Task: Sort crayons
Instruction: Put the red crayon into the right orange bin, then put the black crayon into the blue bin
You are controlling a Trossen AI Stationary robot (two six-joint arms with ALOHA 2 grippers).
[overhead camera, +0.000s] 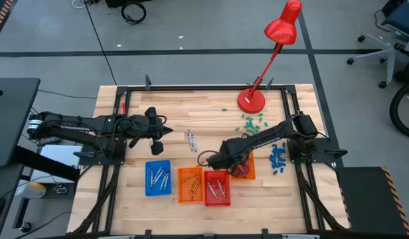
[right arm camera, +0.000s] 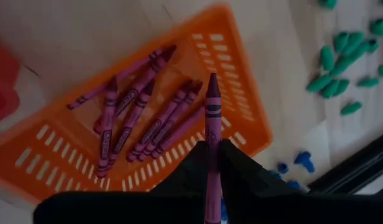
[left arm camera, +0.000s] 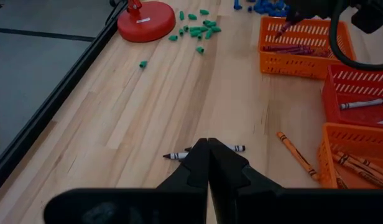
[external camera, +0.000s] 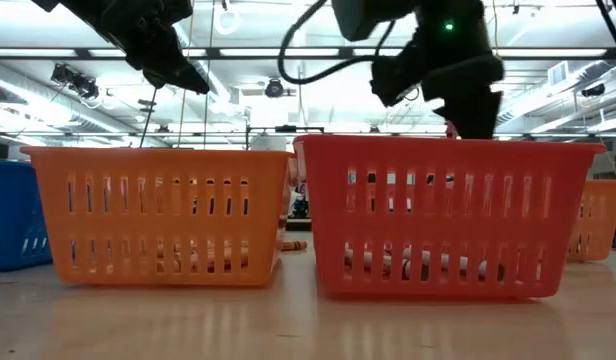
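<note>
Right gripper (right arm camera: 211, 149) is clenching a purple crayon (right arm camera: 212, 118) over an orange tray (right arm camera: 241, 87) of purple crayons, frame centre.
Left gripper (left arm camera: 207, 163) is hovering shut, empty; other trays are holding crayons.

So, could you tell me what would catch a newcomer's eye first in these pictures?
Probably the bright red desk lamp leaning over the table's far edge. Next, the right gripper, shut on a purple crayon, hangs over the orange tray of purple crayons. The left gripper waits shut above two grey crayons on the bare wood.
</note>
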